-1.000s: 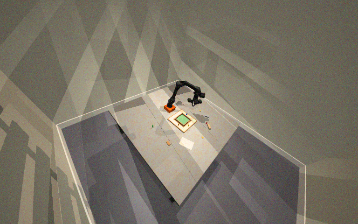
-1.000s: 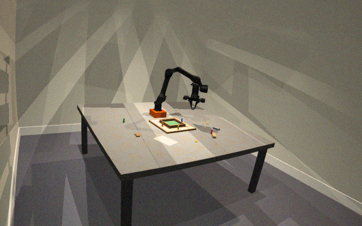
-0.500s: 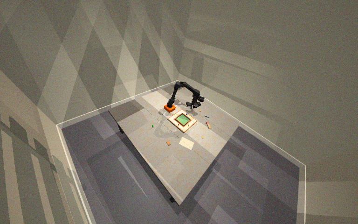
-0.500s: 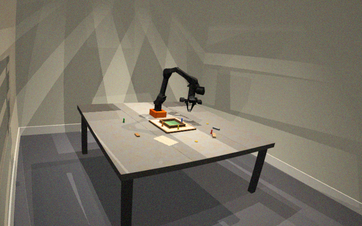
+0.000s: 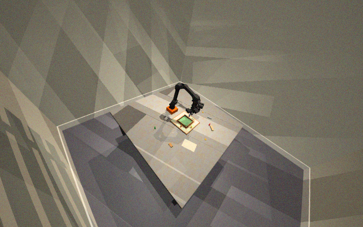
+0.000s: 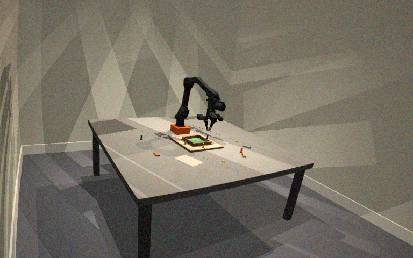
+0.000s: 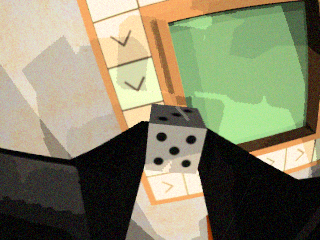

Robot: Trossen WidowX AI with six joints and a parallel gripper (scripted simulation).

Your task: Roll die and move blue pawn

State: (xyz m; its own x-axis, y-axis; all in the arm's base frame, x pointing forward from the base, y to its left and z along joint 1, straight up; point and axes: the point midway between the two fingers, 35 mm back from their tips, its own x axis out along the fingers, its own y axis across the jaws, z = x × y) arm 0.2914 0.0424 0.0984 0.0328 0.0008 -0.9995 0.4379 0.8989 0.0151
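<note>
My gripper [image 6: 208, 129] [image 7: 172, 132] is shut on the die [image 7: 174, 150] and holds it in the air above the board's back right edge. The die's face toward the wrist camera shows five pips; a darker face shows above it. The tray [image 5: 185, 121] [image 6: 196, 140] [image 7: 240, 75] has a green floor and brown walls, sits in the middle of the board, and has no die in it. The blue pawn [image 5: 189, 115] [image 6: 207, 137] stands upright on the board's track, near and below the gripper. It does not show in the wrist view.
On the board [image 6: 191, 149] stand an orange pawn [image 6: 185, 141] and a yellow pawn [image 6: 203, 145]. A green pawn [image 5: 154, 127] [image 6: 141, 137] stands left of the board. A red pawn [image 6: 241, 150] stands by a tan block [image 6: 244, 155] at right. A pale sheet [image 5: 189, 145] [image 6: 189, 160] lies in front.
</note>
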